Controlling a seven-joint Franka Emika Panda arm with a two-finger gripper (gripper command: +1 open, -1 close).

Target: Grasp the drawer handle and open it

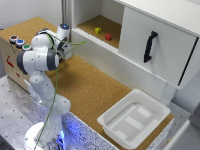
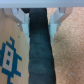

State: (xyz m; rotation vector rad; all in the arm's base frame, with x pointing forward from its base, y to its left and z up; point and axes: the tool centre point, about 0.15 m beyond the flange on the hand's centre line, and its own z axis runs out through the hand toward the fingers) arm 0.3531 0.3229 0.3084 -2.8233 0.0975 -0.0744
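Black ribbed object (image 2: 41,50) runs between the fingers (image 2: 21,17) of the pincer (image 2: 40,16), jaws apart and straddling it.

White Franka arm folded over the table's far corner

The white jointed arm (image 1: 41,75) rises from its base, bends at the elbow and reaches down. In the wrist view, its pale fingers (image 2: 21,17) stand apart, a black object between them.
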